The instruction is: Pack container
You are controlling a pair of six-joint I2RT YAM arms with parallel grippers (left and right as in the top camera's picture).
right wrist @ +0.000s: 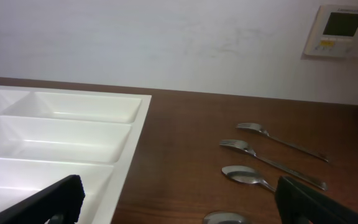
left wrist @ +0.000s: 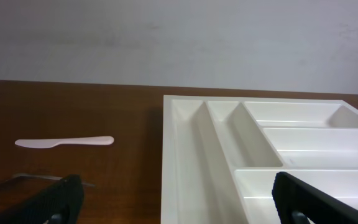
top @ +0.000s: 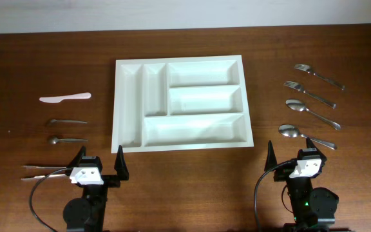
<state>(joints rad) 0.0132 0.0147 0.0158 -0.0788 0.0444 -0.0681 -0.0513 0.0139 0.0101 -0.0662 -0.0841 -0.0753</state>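
The container [top: 180, 60], a large white tray with two narrow upright compartments and three long horizontal ones, lies empty at the table's middle. Both arms sit at the front edge. My left gripper [top: 100, 152] is open just in front of the tray's left corner. My right gripper [top: 293, 154] is open in front of its right corner. The left wrist view has the tray's rim [left wrist: 168, 155] between the wide-apart fingers [left wrist: 62, 198]. In the right wrist view the tray's right rim [right wrist: 137, 134] lies left of bare wood, with nothing between the fingers [right wrist: 319, 202].
Left of the tray lie a pale plastic knife [top: 65, 98], two small spoons [top: 68, 121] [top: 66, 138] and thin metal sticks [top: 44, 171]. To its right lie two forks [top: 319, 75] [top: 309, 93] and two spoons [top: 312, 113] [top: 306, 136]. A wall panel [right wrist: 342, 31] hangs behind.
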